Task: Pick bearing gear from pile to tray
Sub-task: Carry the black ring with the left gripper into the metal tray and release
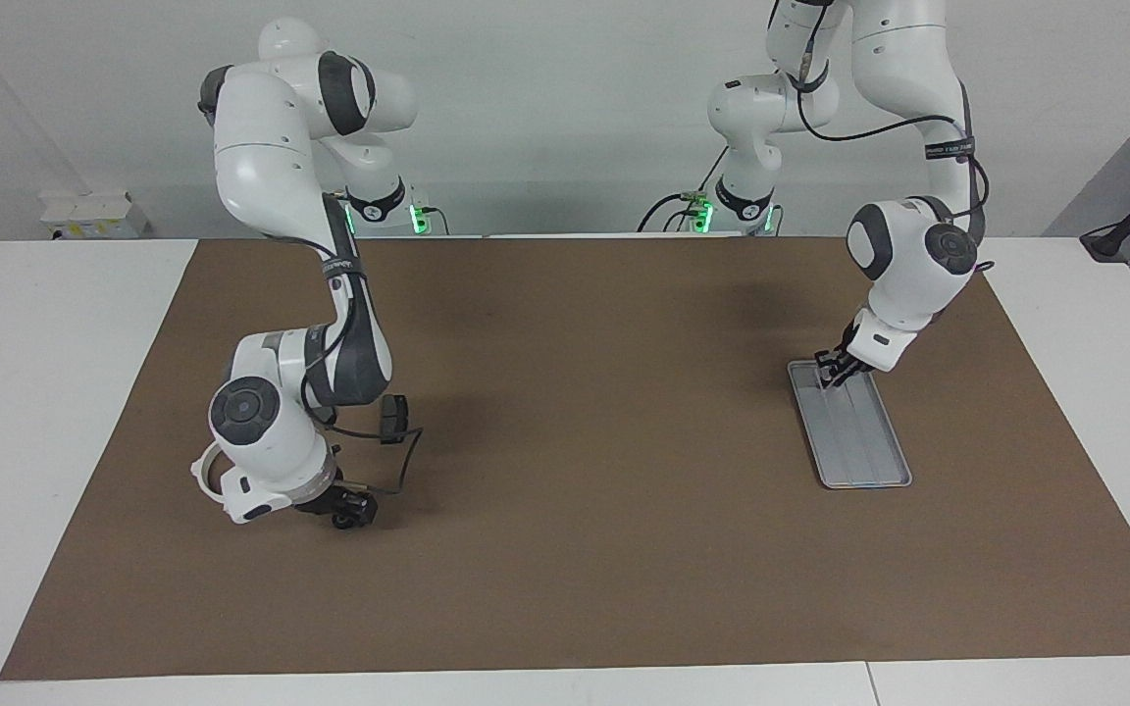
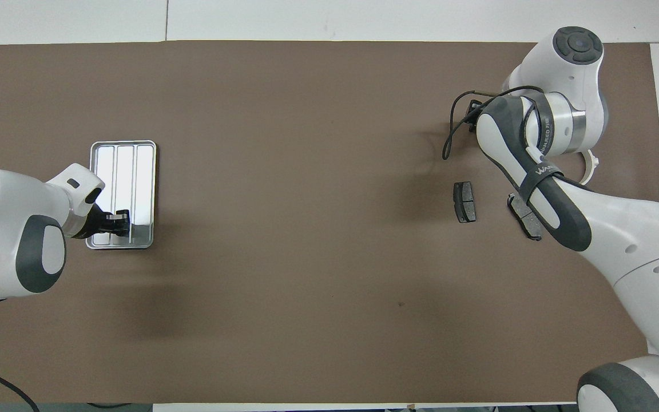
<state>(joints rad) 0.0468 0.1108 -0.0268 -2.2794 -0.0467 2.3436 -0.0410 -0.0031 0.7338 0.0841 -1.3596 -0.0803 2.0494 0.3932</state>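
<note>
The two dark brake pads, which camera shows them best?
The overhead view. One brake pad lies fully exposed on the brown mat, and the second brake pad beside it shows partly under the right arm. In the facing view that arm hides most of one.

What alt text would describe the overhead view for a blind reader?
The left gripper is low over the silver tray. The right arm reaches over the pile, where two dark brake pads and a white half-ring bracket show on the brown mat.

Brake pads (image 2: 465, 202) and right arm (image 2: 535, 183) crowd one end; mat (image 2: 306, 229) middle open.
</note>
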